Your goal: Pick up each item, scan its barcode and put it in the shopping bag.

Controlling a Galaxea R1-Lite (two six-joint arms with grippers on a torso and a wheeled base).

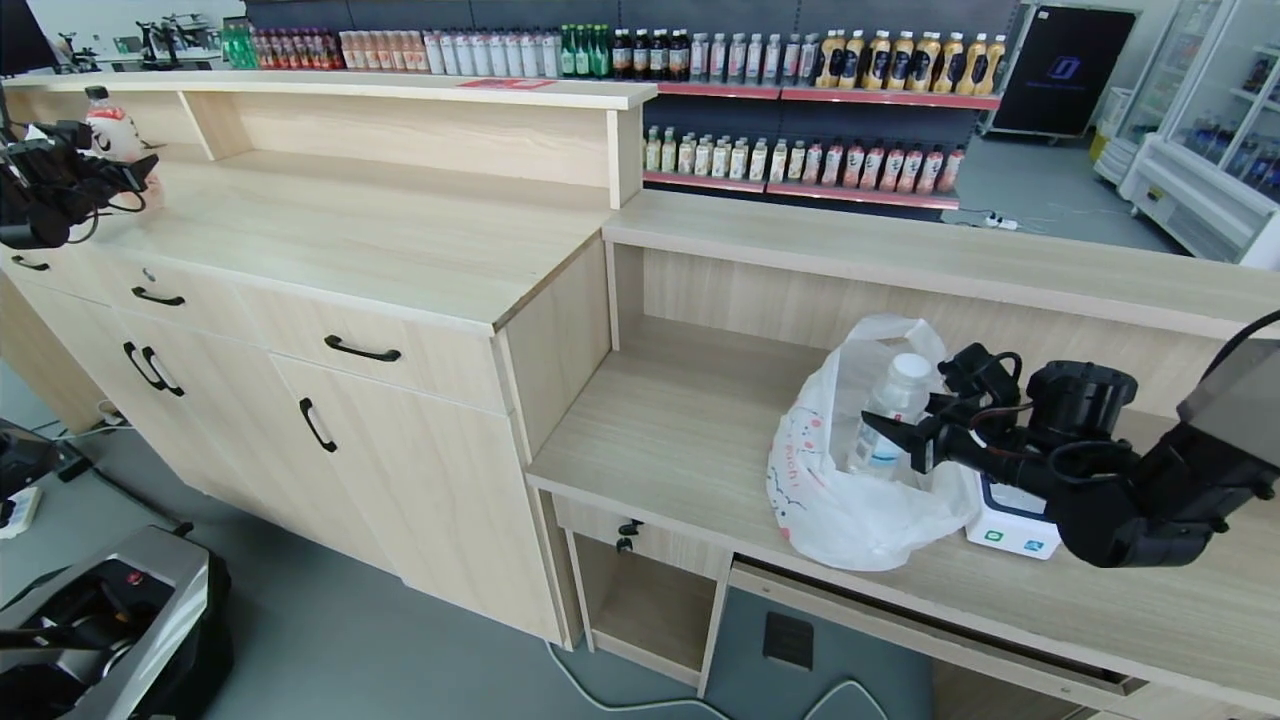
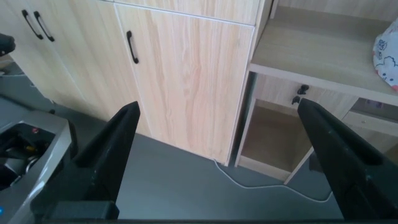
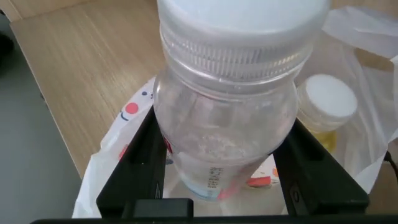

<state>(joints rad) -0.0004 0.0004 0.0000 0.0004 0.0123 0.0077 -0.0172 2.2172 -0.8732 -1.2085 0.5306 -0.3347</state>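
Right gripper [image 1: 905,440] clamped on a clear bottle [image 1: 893,405], upright at the open mouth of the shopping bag [image 1: 850,510] on the light wood counter [image 1: 670,430]. White scanner box [image 1: 1010,525] just beside the bag, drink shelves [image 1: 800,60] behind it. Left gripper [image 2: 216,112] spread apart, well away from the bag, near cabinet doors [image 2: 186,74].

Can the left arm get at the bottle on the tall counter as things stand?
Probably not: the left end effector is open but sits well away from the bottle, near the cabinet doors.
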